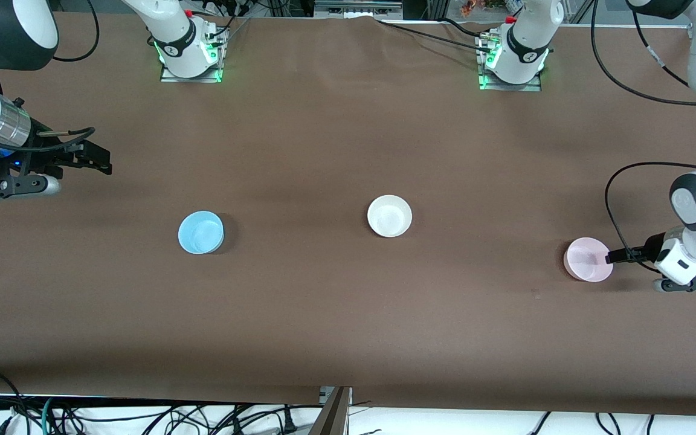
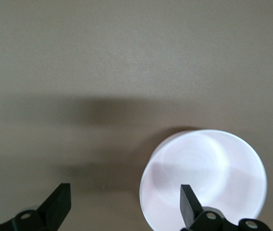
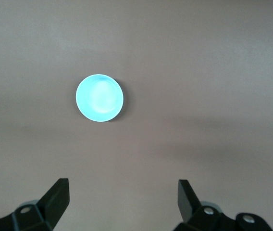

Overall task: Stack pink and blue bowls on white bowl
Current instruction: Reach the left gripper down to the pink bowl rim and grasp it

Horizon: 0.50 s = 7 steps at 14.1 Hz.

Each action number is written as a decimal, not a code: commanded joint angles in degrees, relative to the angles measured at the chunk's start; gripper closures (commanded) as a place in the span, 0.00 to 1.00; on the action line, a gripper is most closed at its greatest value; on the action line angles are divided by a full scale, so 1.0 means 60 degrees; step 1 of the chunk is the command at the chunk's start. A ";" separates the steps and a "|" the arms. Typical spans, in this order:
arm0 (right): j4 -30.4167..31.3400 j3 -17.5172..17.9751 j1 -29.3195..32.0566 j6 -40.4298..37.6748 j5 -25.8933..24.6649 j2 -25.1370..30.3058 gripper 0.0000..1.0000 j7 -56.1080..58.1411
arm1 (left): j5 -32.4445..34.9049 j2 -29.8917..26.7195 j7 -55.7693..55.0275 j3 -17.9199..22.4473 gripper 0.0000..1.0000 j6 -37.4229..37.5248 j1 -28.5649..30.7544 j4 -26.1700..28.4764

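The pale pink bowl point(image 1: 588, 259) stands upright toward the left arm's end of the table. My left gripper point(image 1: 618, 256) is open and empty, low at the bowl's rim. In the left wrist view, one finger point(image 2: 189, 204) is over the pink bowl point(image 2: 208, 173) and the other finger is over bare table. The white bowl point(image 1: 389, 215) stands at the table's middle. The sky blue bowl point(image 1: 201, 232) stands toward the right arm's end. My right gripper point(image 1: 95, 160) is open and empty, up over bare table, well apart from the blue bowl point(image 3: 99, 98).
The brown table cover point(image 1: 348, 314) spans the whole view. The arms' bases point(image 1: 191, 51) stand along the edge farthest from the front camera. Cables hang along the front edge point(image 1: 203, 417).
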<state>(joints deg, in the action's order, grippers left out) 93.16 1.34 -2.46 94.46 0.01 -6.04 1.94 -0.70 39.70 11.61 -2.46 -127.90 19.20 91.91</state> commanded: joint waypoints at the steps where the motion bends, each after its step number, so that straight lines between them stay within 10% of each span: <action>1: -0.0057 0.0026 -0.0001 -0.0114 -0.0164 0.0010 0.00 -0.0132 | -0.0235 0.0225 0.0160 0.0029 0.16 -0.0158 -0.0021 -0.0113; 5: -0.0043 0.0026 0.0014 -0.0158 -0.0164 0.0010 0.00 -0.0132 | -0.0235 0.0547 0.0160 0.0029 0.90 -0.0158 0.0067 -0.0127; 7: -0.0043 0.0026 0.0014 -0.0363 -0.0178 0.0010 0.00 -0.0161 | -0.0235 0.0562 0.0043 0.0029 1.00 -0.0158 0.0023 -0.0157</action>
<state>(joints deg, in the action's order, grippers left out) 93.16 1.33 -2.45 93.55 0.01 -6.06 1.93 -0.73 42.58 11.61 -2.38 -128.67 19.52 91.91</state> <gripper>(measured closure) 0.000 0.564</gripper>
